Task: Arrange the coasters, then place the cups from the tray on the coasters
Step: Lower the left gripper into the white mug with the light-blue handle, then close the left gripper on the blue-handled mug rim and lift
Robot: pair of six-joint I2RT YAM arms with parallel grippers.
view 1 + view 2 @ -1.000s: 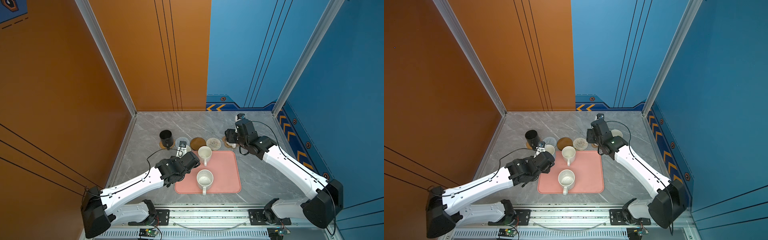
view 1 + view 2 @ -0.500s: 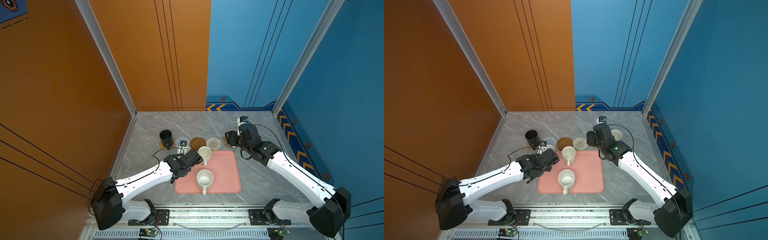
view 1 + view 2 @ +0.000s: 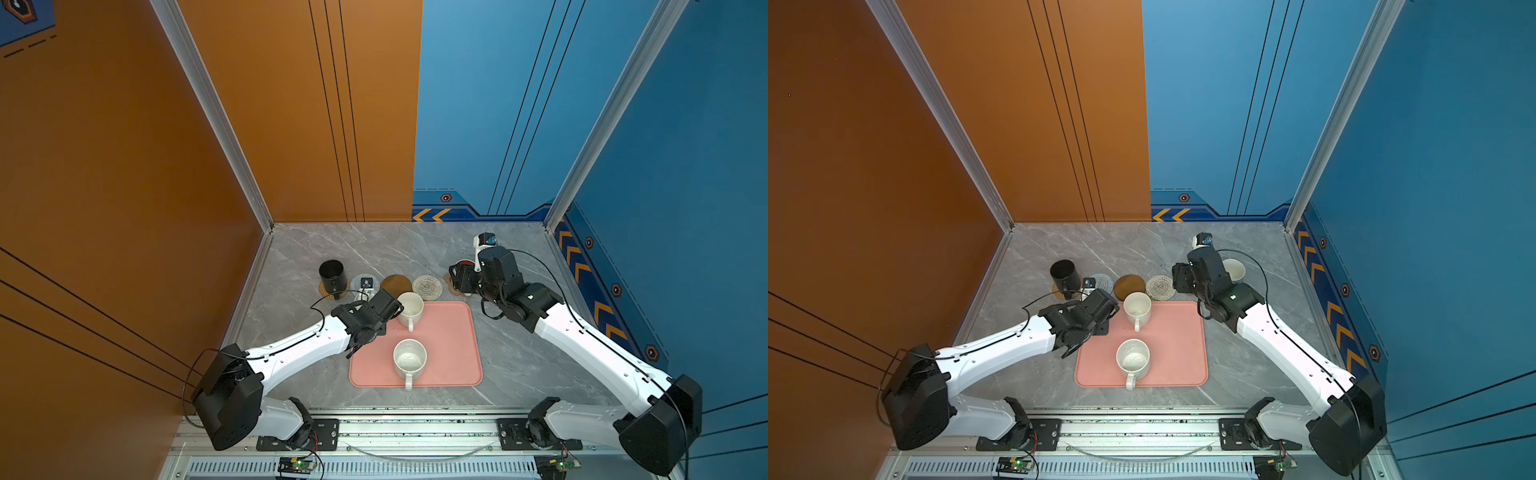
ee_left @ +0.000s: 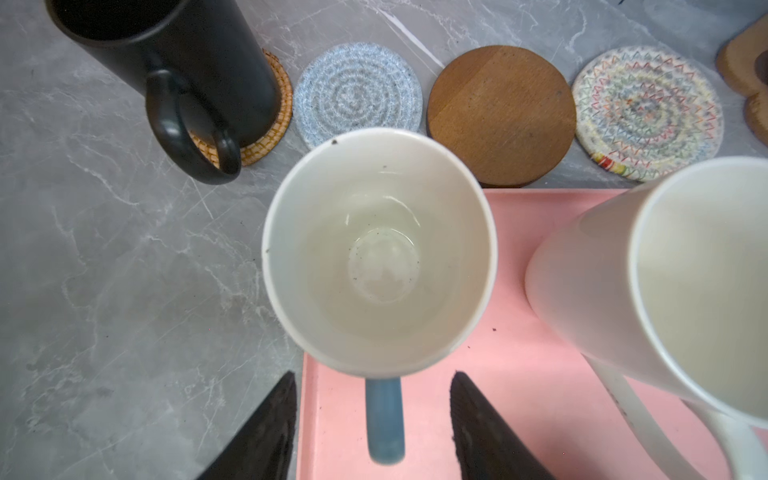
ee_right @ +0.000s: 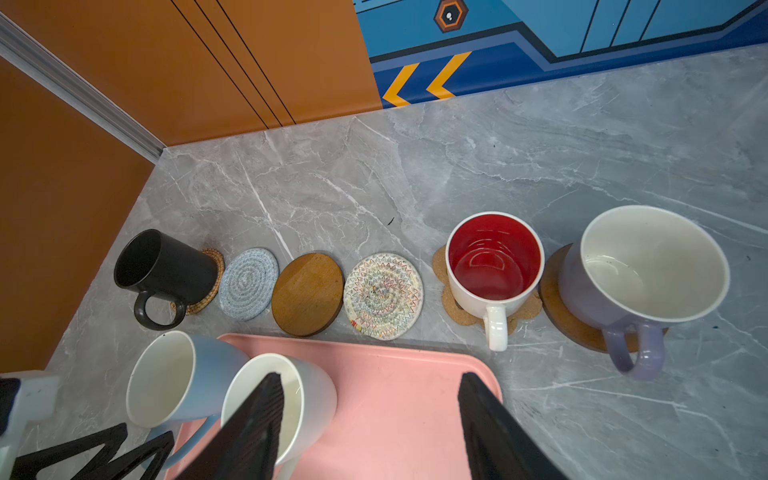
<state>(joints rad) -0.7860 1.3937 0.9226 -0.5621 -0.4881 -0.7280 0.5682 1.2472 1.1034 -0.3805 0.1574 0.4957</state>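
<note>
Since a second ago my left arm has reached forward. My left jaws point(image 4: 373, 376) now straddle the handle point(image 4: 384, 419) of the light blue mug point(image 4: 380, 249), at the 11 o'clock corner of the tray point(image 4: 519, 395); they are parted, not gripping. Next, I judge: pinch, lift, and carry it to the grey woven coaster point(image 4: 357, 93) at its 12 o'clock. My right jaws point(image 5: 370, 376) hang parted and empty.

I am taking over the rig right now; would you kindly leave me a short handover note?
Left pincer: open, straddling the light blue mug handle at the tray far-left corner; no grip yet.
Right pincer: open, empty, near the tray's far-right corner.
Done: six coasters in a row; black mug on rattan coaster, red-inside mug on paw-print coaster, lavender mug on brown coaster.
To do: light blue mug, plain white mug, speckled mug onto grey woven coaster, wooden coaster, multicoloured woven coaster.
</note>
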